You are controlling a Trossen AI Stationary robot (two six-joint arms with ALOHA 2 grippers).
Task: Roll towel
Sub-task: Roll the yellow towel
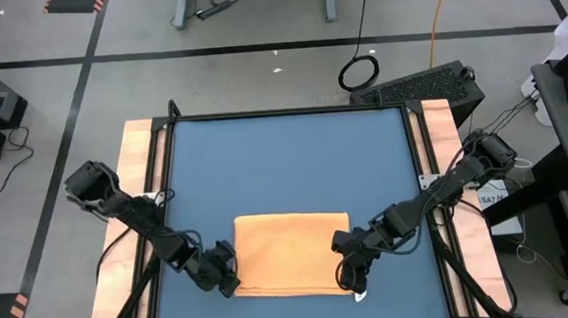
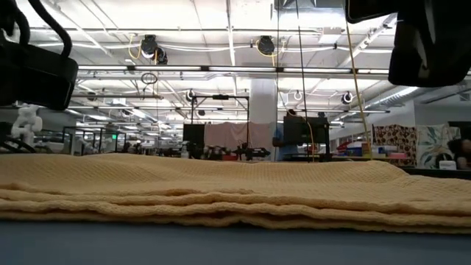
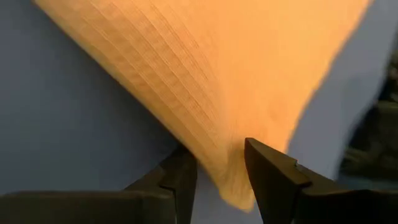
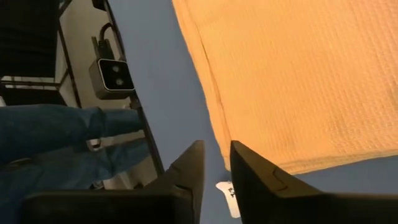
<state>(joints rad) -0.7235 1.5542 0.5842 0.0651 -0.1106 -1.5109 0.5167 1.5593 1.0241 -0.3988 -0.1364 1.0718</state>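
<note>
**A:** Where does the towel [image 1: 293,254] lie from the two hands?

**B:** It is folded flat on the blue worktop [image 1: 284,164], toward the near edge, with its long axis running side to side between the arms. The left hand [image 1: 226,280] is at its near left corner, the right hand [image 1: 352,277] at its near right corner. Each hand has its own end, so neither is really the nearer one.

**A:** Are they gripping it?

**B:** The left one seems to be. In its wrist view the corner of the cloth sits between the two fingers [image 3: 268,171], which stand partly apart around it, so I'd call that a pinch on the towel. The right fingers [image 4: 252,168] are drawn close with a narrow gap, just beside the corner near the small white tag [image 4: 227,190]. They have no cloth.

**A:** So which way would the roll go?

**B:** My judgement: from the near long edge away across the short side, both hands moving together.
</note>
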